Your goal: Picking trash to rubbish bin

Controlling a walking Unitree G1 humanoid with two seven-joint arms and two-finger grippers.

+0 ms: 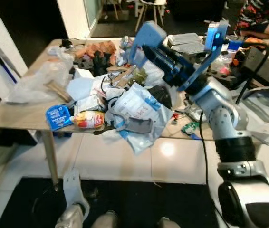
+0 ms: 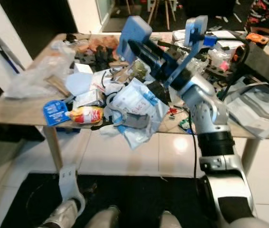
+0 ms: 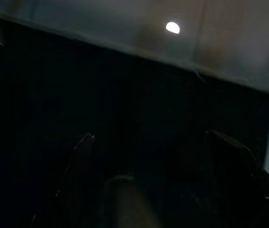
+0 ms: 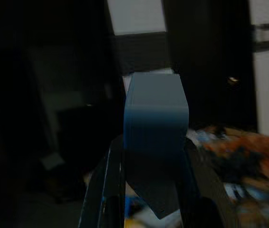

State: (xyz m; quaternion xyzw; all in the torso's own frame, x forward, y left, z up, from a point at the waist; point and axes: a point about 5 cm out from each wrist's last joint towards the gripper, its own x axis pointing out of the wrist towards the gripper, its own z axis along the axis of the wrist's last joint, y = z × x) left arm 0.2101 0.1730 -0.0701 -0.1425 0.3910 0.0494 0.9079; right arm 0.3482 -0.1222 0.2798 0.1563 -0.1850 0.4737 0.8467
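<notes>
Right pincer (image 1: 146,45) clamps a stiff, light blue plastic block (image 1: 145,37) by its flat sides above the cluttered wooden bench (image 1: 15,116); grip looks secure.

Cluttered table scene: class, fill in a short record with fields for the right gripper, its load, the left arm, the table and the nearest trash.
Right gripper: right gripper raised above the table, jaws closed on a blue box.
Left arm: left gripper hangs low near the floor, idle.
Table: wooden table heaped with wrappers and bags.
Front-edge trash: blue packet, red-and-yellow wrapper, white plastic bag.
</notes>
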